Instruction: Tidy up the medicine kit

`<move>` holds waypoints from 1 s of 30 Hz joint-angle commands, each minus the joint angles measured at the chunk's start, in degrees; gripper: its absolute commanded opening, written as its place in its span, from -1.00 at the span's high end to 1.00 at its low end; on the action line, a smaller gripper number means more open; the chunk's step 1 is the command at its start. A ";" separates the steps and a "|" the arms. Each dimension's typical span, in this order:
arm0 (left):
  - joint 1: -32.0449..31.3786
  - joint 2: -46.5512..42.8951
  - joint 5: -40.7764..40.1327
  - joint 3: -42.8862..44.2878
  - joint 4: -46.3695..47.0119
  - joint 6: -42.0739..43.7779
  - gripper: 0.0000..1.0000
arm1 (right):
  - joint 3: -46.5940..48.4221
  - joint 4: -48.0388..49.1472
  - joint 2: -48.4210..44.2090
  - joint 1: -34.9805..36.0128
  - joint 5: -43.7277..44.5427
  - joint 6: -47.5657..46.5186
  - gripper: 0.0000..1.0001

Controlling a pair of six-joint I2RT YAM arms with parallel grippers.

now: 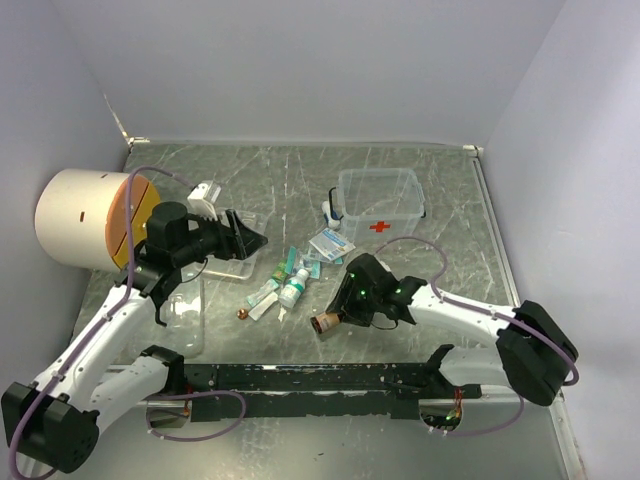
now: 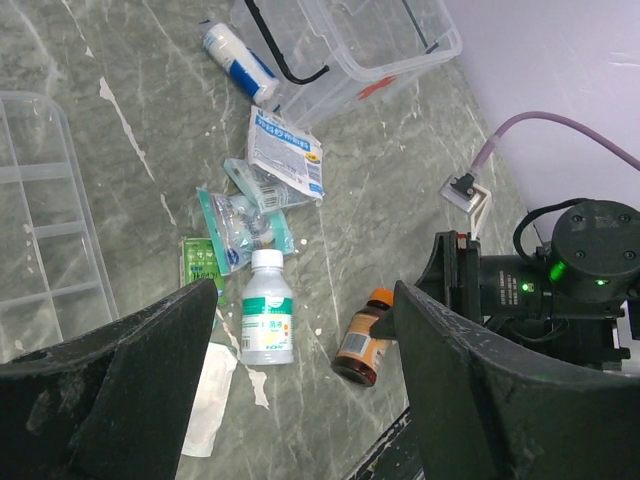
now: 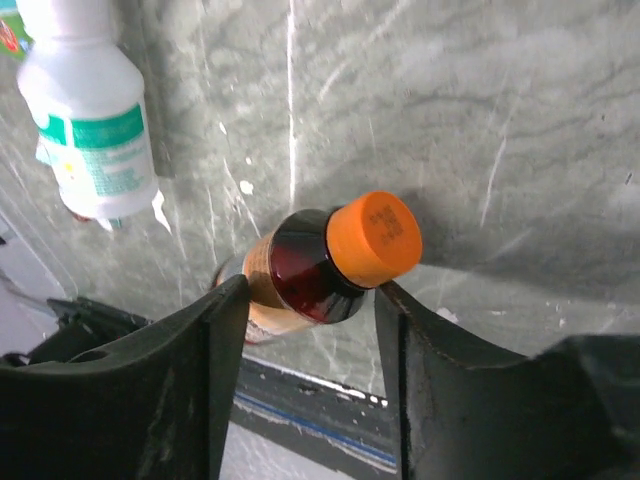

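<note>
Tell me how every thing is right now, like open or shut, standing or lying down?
medicine kit case: upright, open, no lid on it.
divided tray: out of the case, the compartments that show are empty.
brown bottle: lying on its side, orange cap on.
white bottle: lying down, cap on.
left claw: open, holding nothing.
right claw: one finger on each side of the brown bottle; can't tell if it squeezes.

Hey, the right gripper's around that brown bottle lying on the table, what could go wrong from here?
1. The brown bottle lies on its side, and the right gripper straddles it near the orange cap, so it may roll or pivot out.
2. The white bottle lies close beside it and could get knocked.
</note>
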 commanded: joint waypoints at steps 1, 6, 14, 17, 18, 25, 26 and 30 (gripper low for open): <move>-0.47 -1.75 -0.63 -0.20 1.66 0.80 -0.65 | 3.22 -2.25 2.82 0.53 7.16 -2.05 0.04; -0.47 -1.41 -1.44 -0.13 1.10 0.76 -0.65 | 8.32 -4.48 8.16 0.53 12.75 -10.38 0.21; -0.47 0.53 -2.00 0.78 -1.02 1.30 -0.65 | 13.75 -4.17 14.60 1.29 11.25 -21.56 0.17; -0.47 0.48 -2.23 0.51 -0.68 1.02 -0.65 | 13.96 -6.49 13.52 2.12 11.63 -18.87 0.06; -0.47 0.56 -2.27 0.50 -0.66 1.02 -0.64 | 14.16 -7.30 13.10 2.25 12.06 -18.08 0.03; -0.47 1.56 -2.68 0.87 -1.52 1.07 -0.64 | 14.54 -10.09 11.60 3.08 9.27 -12.62 -0.16; -0.47 1.55 -2.76 0.85 -1.49 1.02 -0.64 | 14.30 -9.84 11.38 3.34 8.75 -11.45 -0.19; -0.47 1.94 -2.94 0.91 -1.46 0.96 -0.64 | 12.15 -6.76 10.53 4.58 7.64 -5.69 -0.25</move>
